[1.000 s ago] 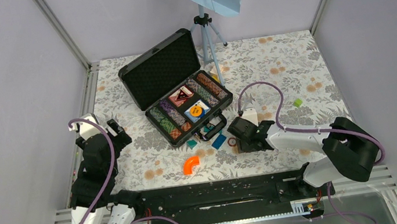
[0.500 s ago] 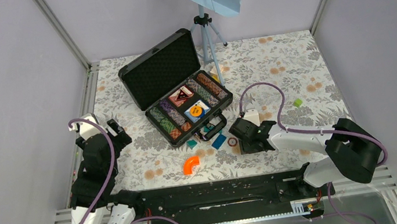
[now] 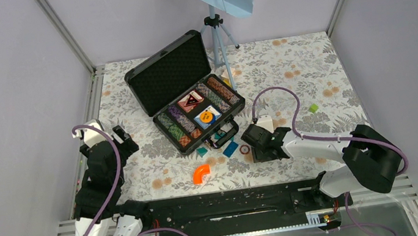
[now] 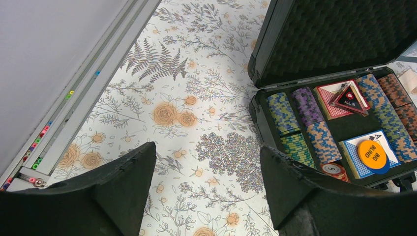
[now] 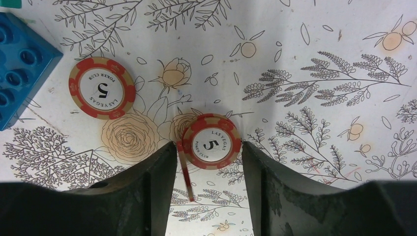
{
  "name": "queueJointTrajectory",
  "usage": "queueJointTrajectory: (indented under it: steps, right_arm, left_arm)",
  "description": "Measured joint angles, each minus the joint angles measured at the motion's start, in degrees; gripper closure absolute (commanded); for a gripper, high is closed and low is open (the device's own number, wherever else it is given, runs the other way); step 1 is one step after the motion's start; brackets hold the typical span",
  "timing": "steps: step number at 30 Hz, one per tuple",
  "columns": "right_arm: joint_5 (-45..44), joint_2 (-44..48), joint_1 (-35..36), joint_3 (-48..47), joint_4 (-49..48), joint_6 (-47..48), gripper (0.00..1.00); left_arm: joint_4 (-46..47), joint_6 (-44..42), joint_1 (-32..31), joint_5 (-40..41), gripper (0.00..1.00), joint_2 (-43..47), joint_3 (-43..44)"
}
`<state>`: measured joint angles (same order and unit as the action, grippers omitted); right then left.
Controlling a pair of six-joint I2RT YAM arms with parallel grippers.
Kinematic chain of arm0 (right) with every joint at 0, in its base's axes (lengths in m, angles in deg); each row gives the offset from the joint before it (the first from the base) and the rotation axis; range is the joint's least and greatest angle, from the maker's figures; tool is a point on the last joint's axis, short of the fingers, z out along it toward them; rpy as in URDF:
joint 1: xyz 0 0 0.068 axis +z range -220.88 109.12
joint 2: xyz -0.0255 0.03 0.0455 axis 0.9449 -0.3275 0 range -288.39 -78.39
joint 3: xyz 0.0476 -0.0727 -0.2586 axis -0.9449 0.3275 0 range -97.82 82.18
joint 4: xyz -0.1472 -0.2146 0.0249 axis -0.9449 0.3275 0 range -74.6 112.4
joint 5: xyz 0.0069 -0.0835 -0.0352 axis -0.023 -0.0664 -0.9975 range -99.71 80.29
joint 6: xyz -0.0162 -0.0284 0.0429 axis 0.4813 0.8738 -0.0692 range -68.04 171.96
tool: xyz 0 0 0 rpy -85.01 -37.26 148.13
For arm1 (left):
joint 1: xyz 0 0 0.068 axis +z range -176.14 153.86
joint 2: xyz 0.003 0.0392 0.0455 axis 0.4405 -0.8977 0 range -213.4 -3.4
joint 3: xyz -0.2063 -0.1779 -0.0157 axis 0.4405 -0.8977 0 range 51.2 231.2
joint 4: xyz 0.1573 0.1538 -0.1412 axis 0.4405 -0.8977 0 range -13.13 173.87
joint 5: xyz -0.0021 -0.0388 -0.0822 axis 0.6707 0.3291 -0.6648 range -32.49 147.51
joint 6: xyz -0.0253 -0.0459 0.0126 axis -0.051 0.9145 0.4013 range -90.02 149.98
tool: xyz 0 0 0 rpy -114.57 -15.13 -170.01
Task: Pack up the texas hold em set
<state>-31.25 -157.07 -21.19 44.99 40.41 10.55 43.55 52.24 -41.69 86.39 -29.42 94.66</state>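
**Overhead view.** The open black briefcase stands at upper centre on the floral tabletop, with its foam-lined lid raised. An orange curved piece lies below the briefcase, toward the bottom of the frame.

**Left wrist view.** The left gripper hangs over bare cloth with its fingers spread wide and nothing between them. The briefcase fills the right of the frame. Its tray holds rows of striped chips. It also holds a red deck under a triangular "ALL IN" marker, and a blue deck topped by an orange "BIG BLIND" button.

**Right wrist view.** The fingers of the right gripper stand apart on either side of a red "5" poker chip that lies flat at centre frame. The chip's rim is close to both inner faces — whether they clamp it cannot be told. An edge-on chip leans by the finger on the left of the frame. A second flat chip lies at upper left, beside a blue block.
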Motion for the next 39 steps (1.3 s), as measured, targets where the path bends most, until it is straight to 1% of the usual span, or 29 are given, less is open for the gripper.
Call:
queueJointTrajectory:
  steps: [6, 11, 17, 22, 26, 28, 30, 33, 34, 37, 39]
  right_arm:
    - [0.0, 0.0, 0.0, 0.0, 0.0, 0.0, 0.34]
    - [0.0, 0.0, 0.0, 0.0, 0.0, 0.0, 0.32]
    - [0.0, 0.0, 0.0, 0.0, 0.0, 0.0, 0.21]
    - [0.1, 0.0, 0.0, -0.1, 0.1, 0.2, 0.21]
    - [0.3, 0.5, 0.0, -0.1, 1.0, 0.1, 0.28]
    - [0.8, 1.3, 0.0, -0.1, 1.6, 0.0, 0.3]
    - [1.5, 2.1, 0.0, -0.1, 1.8, -0.3, 0.28]
    - [2.6, 2.8, 0.0, -0.1, 2.0, -0.9, 0.18]
    - [3.0, 2.8, 0.0, -0.1, 2.0, -1.1, 0.16]
    - [4.2, 2.8, 0.0, -0.1, 2.4, -1.7, 0.15]
    - [4.7, 2.8, 0.0, -0.1, 2.6, -2.1, 0.19]
  left_arm:
    - [0.0, 0.0, 0.0, 0.0, 0.23, 0.0, 0.0]
    - [0.0, 0.0, 0.0, 0.0, 0.23, 0.0, 0.0]
    - [0.0, 0.0, 0.0, 0.0, 0.23, 0.0, 0.0]
    - [0.0, 0.0, 0.0, -0.1, 0.23, 0.0, 0.0]
    - [0.0, 0.0, 0.0, -0.2, 0.23, 0.0, 0.0]
    - [0.1, 0.0, 0.0, -0.2, 0.23, 0.0, 0.0]
    - [0.1, 0.0, 0.0, -0.2, 0.23, 0.0, 0.0]
    - [0.2, 0.0, 0.0, -0.2, 0.23, 0.0, 0.0]
    - [0.2, 0.0, 0.0, -0.2, 0.23, 0.0, 0.0]
    - [0.2, 0.0, 0.0, -0.2, 0.23, 0.0, 0.0]
    - [0.2, 0.0, 0.0, -0.2, 0.23, 0.0, 0.0]
